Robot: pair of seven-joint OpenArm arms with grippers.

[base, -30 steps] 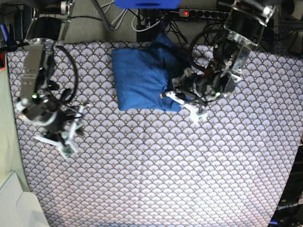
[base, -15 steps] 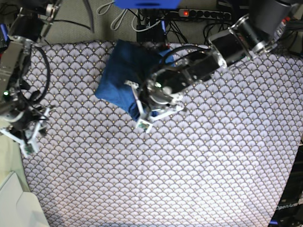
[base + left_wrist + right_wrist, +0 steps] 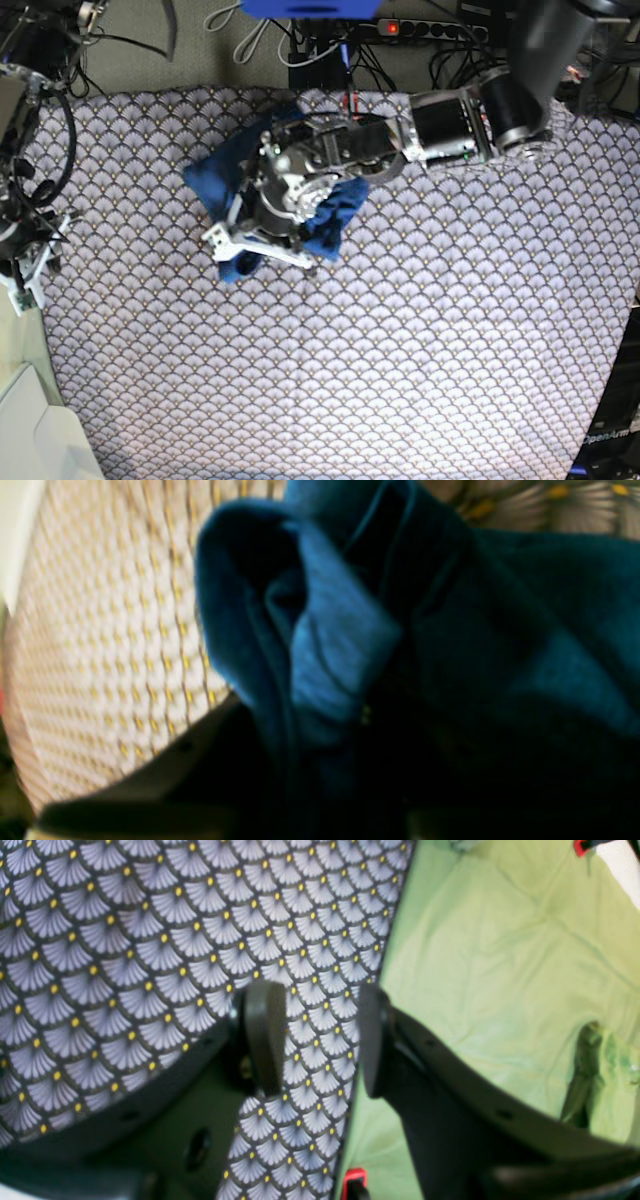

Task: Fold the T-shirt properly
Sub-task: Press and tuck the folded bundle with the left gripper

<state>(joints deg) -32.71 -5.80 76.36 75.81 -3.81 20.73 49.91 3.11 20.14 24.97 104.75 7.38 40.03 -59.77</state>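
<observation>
Lying bunched near the far middle of the table [image 3: 420, 340], the blue T-shirt [image 3: 215, 180] is showing rumpled folds rather than a flat shape, with one corner poking out toward the near side under the arm. Reaching across from the base view's right, the left arm is covering much of the cloth, and its left end effector [image 3: 262, 243] is raised above the table at the shirt's near edge. In the left wrist view the blue fabric is filling the frame right up against the dark fingers, folded over in a thick roll, so the left end effector is clamping on the T-shirt. The scallop-patterned cloth on the table is showing pale beside it. Over at the table's left edge, the right end effector [image 3: 315, 1040] is hanging with its fingers [image 3: 262, 1035] apart and nothing between them, above the border where the patterned cloth is meeting a green sheet [image 3: 500, 965].
</observation>
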